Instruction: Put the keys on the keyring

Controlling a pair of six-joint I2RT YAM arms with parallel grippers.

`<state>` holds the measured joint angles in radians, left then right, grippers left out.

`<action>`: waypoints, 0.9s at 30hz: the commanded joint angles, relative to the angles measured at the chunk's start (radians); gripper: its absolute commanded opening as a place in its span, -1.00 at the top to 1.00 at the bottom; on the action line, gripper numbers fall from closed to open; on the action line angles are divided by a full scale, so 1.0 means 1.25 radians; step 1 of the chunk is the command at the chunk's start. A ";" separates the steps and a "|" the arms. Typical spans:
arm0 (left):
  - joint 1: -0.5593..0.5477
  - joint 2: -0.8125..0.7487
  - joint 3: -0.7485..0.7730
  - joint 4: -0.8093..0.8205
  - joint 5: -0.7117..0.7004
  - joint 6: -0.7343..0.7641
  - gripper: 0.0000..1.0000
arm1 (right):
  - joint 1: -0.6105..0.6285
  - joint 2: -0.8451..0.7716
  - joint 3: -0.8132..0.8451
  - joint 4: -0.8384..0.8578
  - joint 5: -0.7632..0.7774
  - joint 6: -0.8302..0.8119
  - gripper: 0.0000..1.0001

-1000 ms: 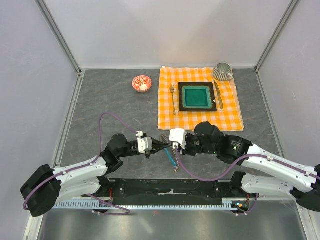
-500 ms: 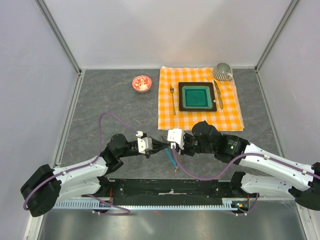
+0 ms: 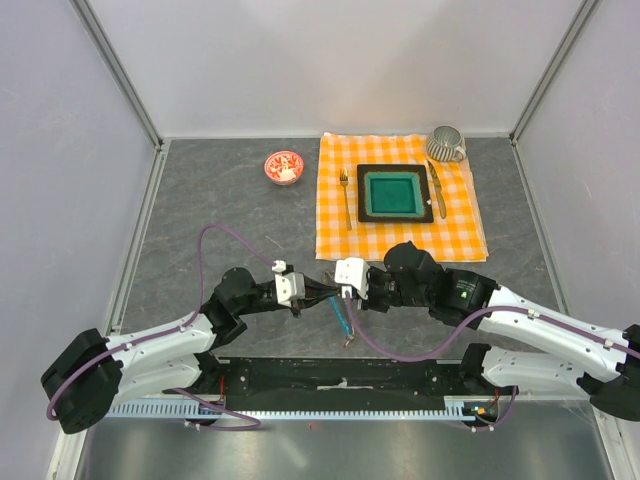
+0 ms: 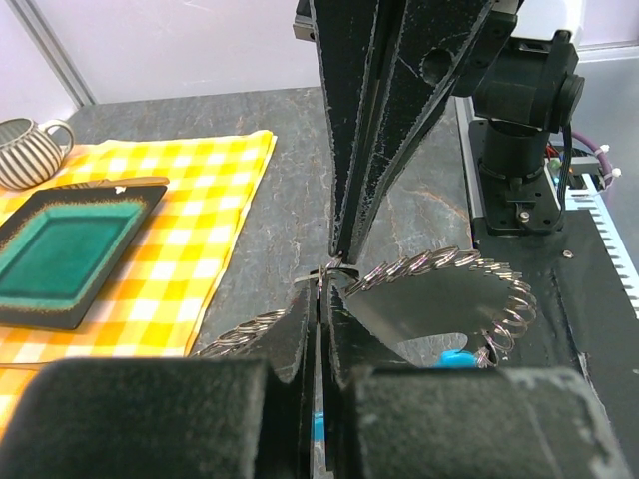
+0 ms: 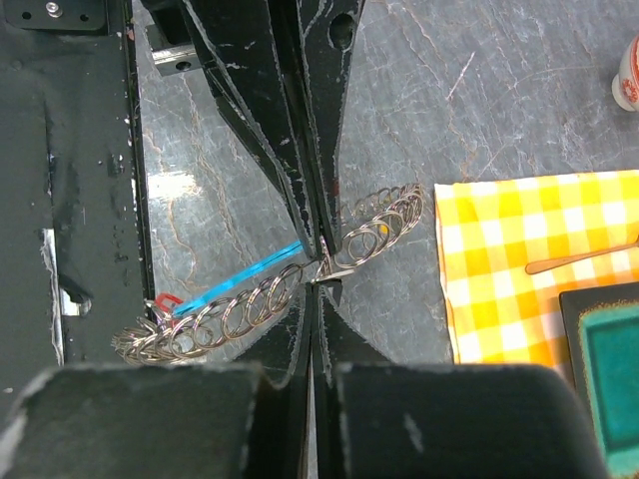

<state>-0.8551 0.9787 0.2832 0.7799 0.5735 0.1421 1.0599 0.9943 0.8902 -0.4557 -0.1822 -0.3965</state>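
The keyring [image 5: 250,309] is a chain of small silver rings with a cyan-blue strip [image 5: 240,284]. It hangs well above the grey table near the front edge, where the two grippers meet tip to tip. My left gripper [image 4: 321,289] is shut on it, with a thin blue-edged piece between its jaws. My right gripper [image 5: 318,284] is shut on a small silver ring of the chain, right at its tips. Of the keys, only a red tag [image 5: 165,299] and a yellow spot [image 5: 382,230] show among the rings. From above, the blue strip [image 3: 343,316] dangles below both grippers.
A yellow checked cloth [image 3: 335,232] lies at the back right. On it are a green square plate [image 3: 395,193], a fork [image 3: 345,197], a knife [image 3: 436,190] and a striped mug [image 3: 445,145]. A small red-and-white bowl [image 3: 283,167] stands to its left. The black base rail [image 3: 340,375] runs close below the grippers.
The right gripper's jaws have closed at the keyring. That arm crept slightly left. The left arm and keyring have barely moved.
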 commanded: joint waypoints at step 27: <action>-0.002 0.137 -0.103 0.613 -0.102 -0.255 0.96 | -0.001 0.023 -0.026 0.049 -0.071 0.021 1.00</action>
<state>-0.8555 1.0744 0.1829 1.1271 0.4801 -0.0856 1.0573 1.0157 0.8742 -0.4244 -0.2096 -0.3923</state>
